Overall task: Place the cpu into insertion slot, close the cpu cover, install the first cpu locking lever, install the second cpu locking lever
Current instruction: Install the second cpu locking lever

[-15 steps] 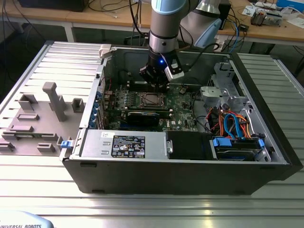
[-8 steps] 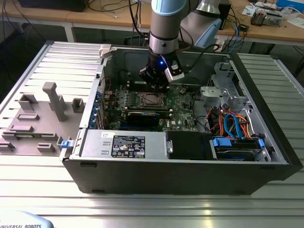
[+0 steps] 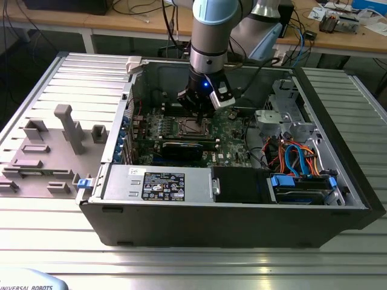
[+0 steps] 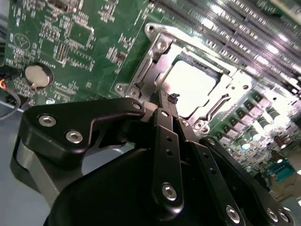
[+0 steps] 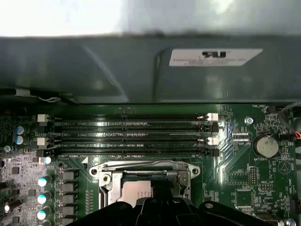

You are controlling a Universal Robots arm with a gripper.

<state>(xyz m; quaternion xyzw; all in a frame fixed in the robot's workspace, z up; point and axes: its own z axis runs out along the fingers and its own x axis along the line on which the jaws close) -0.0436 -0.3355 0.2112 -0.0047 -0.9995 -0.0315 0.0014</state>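
One black gripper (image 4: 172, 100), fingers pinched together at the tips, nothing visibly held, poised low over the socket area inside the case. One small flat square cpu with dull silver top (image 4: 195, 87) sits seated in the square bright-metal-framed insertion slot (image 4: 155, 47); thin silvery cpu cover frame (image 5: 141, 168) lies around it. Green motherboard (image 4: 84, 42) carries one round coin cell (image 5: 266, 146) and four long black memory slots (image 5: 127, 126) just beside the socket. Open dark-grey computer case (image 3: 121, 211) rests on the ribbed metal desk (image 3: 36, 217); case wall close behind the slots, tight room.
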